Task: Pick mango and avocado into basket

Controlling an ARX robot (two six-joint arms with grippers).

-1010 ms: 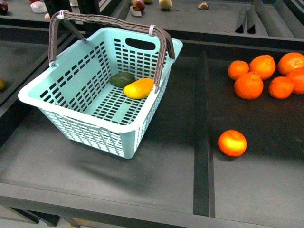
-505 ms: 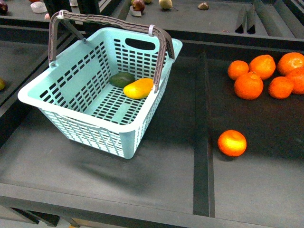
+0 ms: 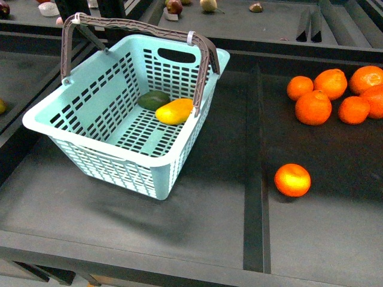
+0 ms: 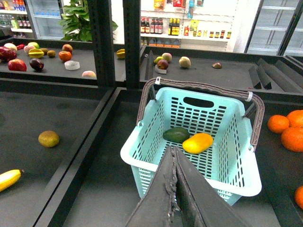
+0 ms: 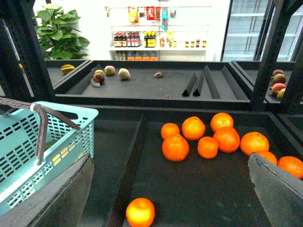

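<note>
So the mango (image 3: 174, 111) and avocado (image 3: 154, 99) are both sitting in the basket (image 3: 84, 139), touching each other near the far wall by the right handle. The left end effector (image 4: 173, 189) is pinched together, nothing in it, held back short of the basket's near rim and pointing at the fruit, which lies well past its tips. The right end effector (image 5: 170, 189) is spread wide and empty, well off to the side of the basket, over the dark tabletop (image 3: 209, 209) with the oranges (image 5: 208, 137) ahead and one loose orange (image 5: 140, 212) nearer.
</note>
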